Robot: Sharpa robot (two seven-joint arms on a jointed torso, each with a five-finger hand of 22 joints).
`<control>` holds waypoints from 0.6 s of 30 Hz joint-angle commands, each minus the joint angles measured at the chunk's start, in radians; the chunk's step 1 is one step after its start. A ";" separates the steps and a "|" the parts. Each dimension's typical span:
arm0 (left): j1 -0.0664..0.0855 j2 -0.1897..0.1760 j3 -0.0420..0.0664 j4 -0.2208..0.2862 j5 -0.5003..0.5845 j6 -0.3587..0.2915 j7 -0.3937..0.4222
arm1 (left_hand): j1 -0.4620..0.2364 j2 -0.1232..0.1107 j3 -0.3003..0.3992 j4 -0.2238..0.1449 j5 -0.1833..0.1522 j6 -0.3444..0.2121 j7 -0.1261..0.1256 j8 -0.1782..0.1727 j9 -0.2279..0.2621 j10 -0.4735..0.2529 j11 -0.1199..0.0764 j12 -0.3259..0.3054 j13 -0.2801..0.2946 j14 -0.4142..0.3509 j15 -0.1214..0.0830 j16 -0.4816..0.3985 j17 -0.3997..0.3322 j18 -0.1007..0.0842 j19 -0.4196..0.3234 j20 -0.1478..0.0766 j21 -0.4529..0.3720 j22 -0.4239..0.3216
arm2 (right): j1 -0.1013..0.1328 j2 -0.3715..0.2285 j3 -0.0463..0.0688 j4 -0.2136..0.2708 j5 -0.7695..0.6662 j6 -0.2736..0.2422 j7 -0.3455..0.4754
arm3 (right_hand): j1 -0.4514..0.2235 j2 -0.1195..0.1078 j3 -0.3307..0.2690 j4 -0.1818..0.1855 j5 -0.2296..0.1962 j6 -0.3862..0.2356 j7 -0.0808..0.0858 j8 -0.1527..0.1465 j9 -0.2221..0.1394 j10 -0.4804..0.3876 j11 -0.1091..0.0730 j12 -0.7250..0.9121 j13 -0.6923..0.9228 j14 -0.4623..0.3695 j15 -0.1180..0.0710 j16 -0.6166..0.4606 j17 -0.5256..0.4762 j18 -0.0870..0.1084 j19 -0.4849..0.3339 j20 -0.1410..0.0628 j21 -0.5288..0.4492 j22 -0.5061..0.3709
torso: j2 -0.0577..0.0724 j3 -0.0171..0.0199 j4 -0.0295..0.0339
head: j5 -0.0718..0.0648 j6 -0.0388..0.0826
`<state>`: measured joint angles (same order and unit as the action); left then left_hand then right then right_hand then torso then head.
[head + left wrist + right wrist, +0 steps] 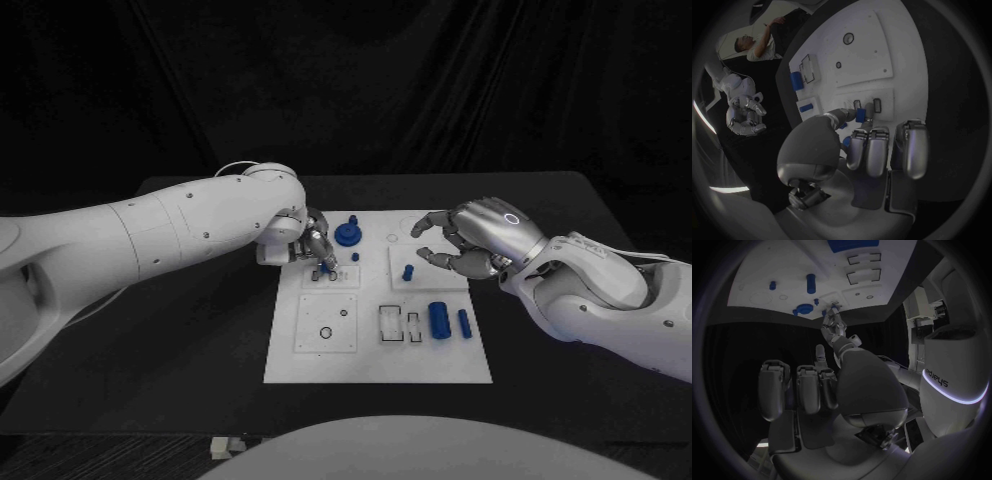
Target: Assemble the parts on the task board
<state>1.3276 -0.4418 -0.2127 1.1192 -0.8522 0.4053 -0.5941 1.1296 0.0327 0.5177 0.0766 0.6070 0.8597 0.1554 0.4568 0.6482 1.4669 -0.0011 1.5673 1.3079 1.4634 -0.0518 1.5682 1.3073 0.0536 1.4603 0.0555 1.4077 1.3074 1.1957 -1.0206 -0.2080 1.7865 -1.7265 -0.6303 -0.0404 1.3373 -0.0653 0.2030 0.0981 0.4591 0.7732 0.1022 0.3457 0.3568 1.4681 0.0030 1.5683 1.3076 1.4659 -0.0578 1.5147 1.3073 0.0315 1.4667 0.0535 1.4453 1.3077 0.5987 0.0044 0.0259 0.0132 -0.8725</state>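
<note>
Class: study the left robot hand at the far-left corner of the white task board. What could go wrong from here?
1. The left robot hand pinches a small blue part at its fingertips; it may slip or go in tilted.
2. A larger blue part stands just beside those fingers and could be knocked.
3. The right robot hand hovers over the task board, crowding it.

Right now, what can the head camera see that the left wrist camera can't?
Head camera alone: the whole board, edge to edge, and the long white left arm.
Left wrist camera alone: the inside of the left hand, where its fingers seem to pinch a small blue part at the board.
Both: the board, the right hand hovering, and the fat blue cylinder.
</note>
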 commanded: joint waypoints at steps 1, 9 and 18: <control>-0.002 0.001 0.001 0.003 0.001 0.026 0.010 | -0.002 0.005 0.089 -0.094 -0.001 0.103 -0.093 -0.004 0.002 0.104 -0.009 0.003 0.263 0.107 -0.007 0.003 0.263 -0.009 0.007 -0.002 -0.003 0.204 | -0.005 0.001 0.001 -0.001 -0.001 0.011 -0.014 | 0.009 0.000 0.005 0.000 -0.003 -0.003 0.001 -0.004 -0.001 0.103 0.003 0.003 0.263 0.077 -0.003 0.002 0.115 0.001 0.043 -0.006 -0.005 0.220 | 0.000 0.0001 -0.0002 | 0.000 0.000; -0.002 0.000 0.001 0.002 0.001 0.047 0.001 | -0.006 0.004 0.093 -0.099 0.000 0.108 -0.094 -0.005 0.006 0.104 -0.011 0.003 0.263 0.107 -0.008 0.003 0.263 -0.009 0.006 -0.003 -0.005 0.203 | -0.009 0.001 0.001 -0.002 -0.001 0.017 -0.016 | 0.011 0.002 0.007 0.000 -0.002 -0.002 0.001 -0.005 -0.001 0.103 0.003 0.003 0.263 0.077 -0.003 0.002 0.115 0.002 0.043 -0.006 -0.006 0.219 | -0.001 0.0000 -0.0004 | -0.003 0.000; -0.002 0.000 0.001 0.003 0.001 0.061 -0.004 | -0.010 0.004 0.096 -0.102 -0.001 0.111 -0.095 -0.007 0.008 0.104 -0.011 0.003 0.263 0.107 -0.008 0.003 0.263 -0.008 0.004 -0.004 -0.008 0.202 | -0.010 0.000 0.001 -0.003 -0.001 0.024 -0.020 | 0.013 0.003 0.008 -0.001 0.000 -0.002 0.001 -0.005 -0.002 0.103 0.004 0.003 0.263 0.076 -0.003 0.002 0.114 0.002 0.042 -0.005 -0.008 0.219 | -0.001 0.0003 -0.0008 | -0.002 0.000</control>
<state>1.3274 -0.4427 -0.2125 1.1187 -0.8527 0.4437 -0.6000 1.1292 0.0329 0.5177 0.0766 0.5993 0.8667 0.1555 0.4529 0.6551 1.4643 -0.0044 1.5674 1.3079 1.4671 -0.0553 1.5682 1.3073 0.0535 1.4603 0.0555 1.4035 1.3073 1.1881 -1.0201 -0.2082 1.7827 -1.7257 -0.6151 -0.0430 1.3410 -0.0617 0.2059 0.0952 0.4591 0.7733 0.1023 0.3457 0.3557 1.4681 0.0031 1.5683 1.3075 1.4659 -0.0578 1.5147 1.3073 0.0315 1.4666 0.0535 1.4404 1.3075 0.5982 0.0043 0.0253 0.0120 -0.8725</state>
